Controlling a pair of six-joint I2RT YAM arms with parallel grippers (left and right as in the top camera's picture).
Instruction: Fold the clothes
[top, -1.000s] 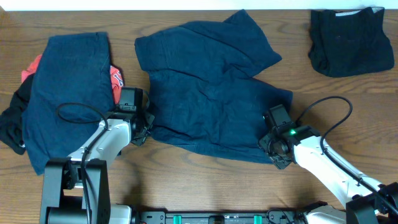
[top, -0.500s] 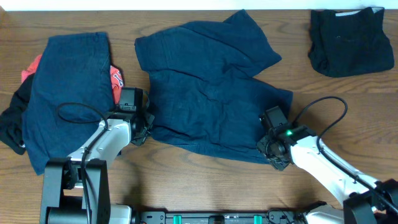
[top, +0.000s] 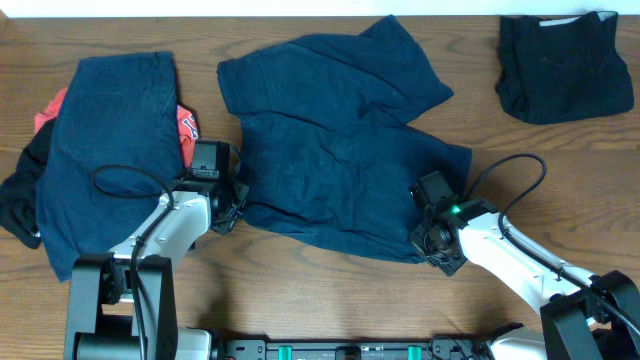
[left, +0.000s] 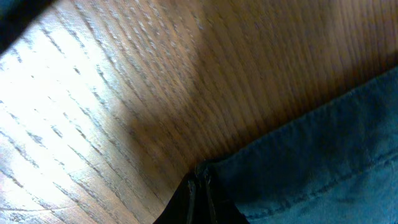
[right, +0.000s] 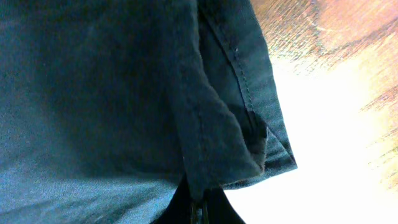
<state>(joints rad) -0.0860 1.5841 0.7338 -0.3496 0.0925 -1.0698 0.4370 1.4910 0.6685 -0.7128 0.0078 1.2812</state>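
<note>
Centrally, the navy shorts (top: 335, 150) lie spread and rumpled on the tabletop (top: 330, 300). Their long axis runs from the far edge toward the robot and leans a little to the right as it nears. A loose flap (top: 405, 60) at the far end points to the far right. The near hem (top: 330, 240) slants from the left corner down to the right corner. The left jaws are closed on the hem's left corner (left: 214, 171), pinching it against the wood. The right jaws are closed on the folded, stitched hem (right: 239, 93) at the right corner. Only a narrow strip of wood separates the shorts from the left pile, where a navy garment (top: 105, 150) covers a red-orange piece (top: 188, 128) and a black one (top: 20, 205). Bare tabletop lies in front of the hem and to the right, and a black folded garment (top: 565, 65) sits well apart in the far right corner.
</note>
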